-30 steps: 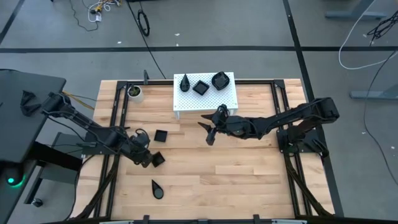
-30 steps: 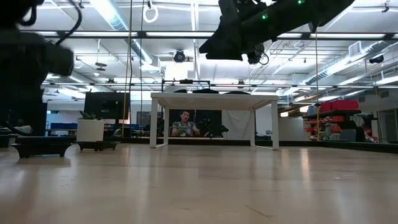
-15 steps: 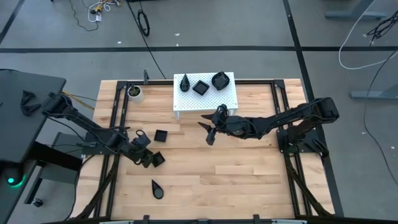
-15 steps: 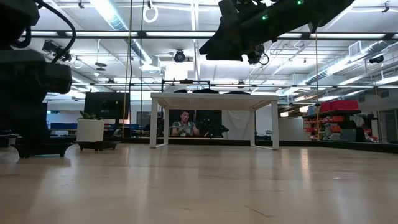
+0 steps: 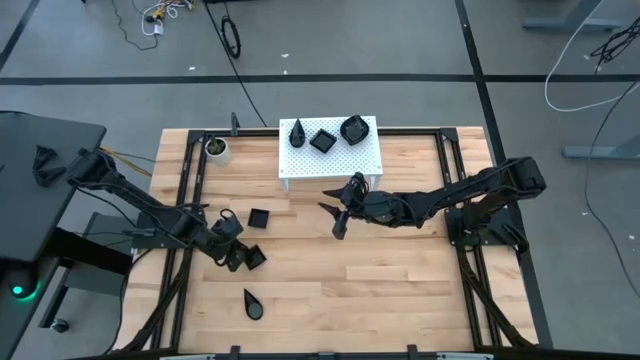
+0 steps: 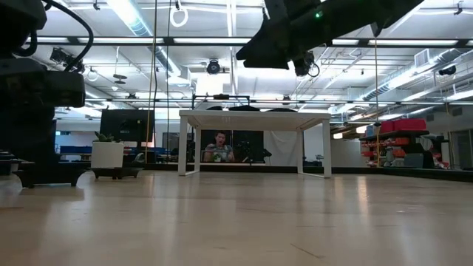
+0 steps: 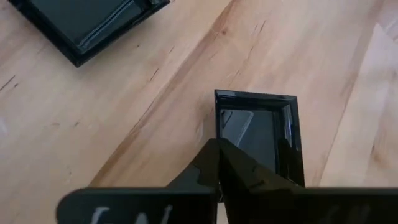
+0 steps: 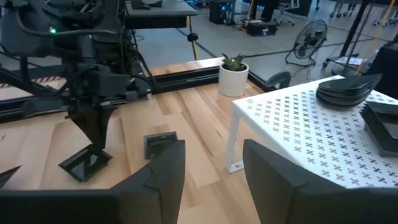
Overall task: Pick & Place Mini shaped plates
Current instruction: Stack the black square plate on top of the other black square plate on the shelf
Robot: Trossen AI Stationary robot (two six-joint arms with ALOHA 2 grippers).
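Observation:
A black square mini plate [image 5: 254, 257] lies flat on the wooden table, and my left gripper [image 5: 238, 258] is down on it, shut on its rim. A second square plate [image 5: 259, 217] rests flat just beyond it. A teardrop plate [image 5: 252, 304] lies nearer the front edge. Stacks of teardrop [image 5: 298, 132], square [image 5: 323, 140] and shell [image 5: 353, 129] plates sit on a white perforated stand [image 5: 335, 162]. My right gripper [image 5: 338, 222] hangs open above the table's middle, in front of the stand, with nothing between its fingers. My left gripper pinches one side rim [image 7: 219, 127] of the square plate near a corner. One finger stands inside the dish and one outside. The fingers [image 8: 94, 134] come from above, pointing steeply down. The plate lies flat on the table.
A white cup with a small plant [image 5: 216, 150] stands at the far left, beside the stand. Black rails run along the table's left [image 5: 186, 200] and right [image 5: 452, 170] sides. Bare wood spreads over the near right part [image 5: 400, 290].
My left gripper has shut on the square plate's rim, coming down a little. The plate still lies on the table where it was. My right gripper has kept open and almost still.

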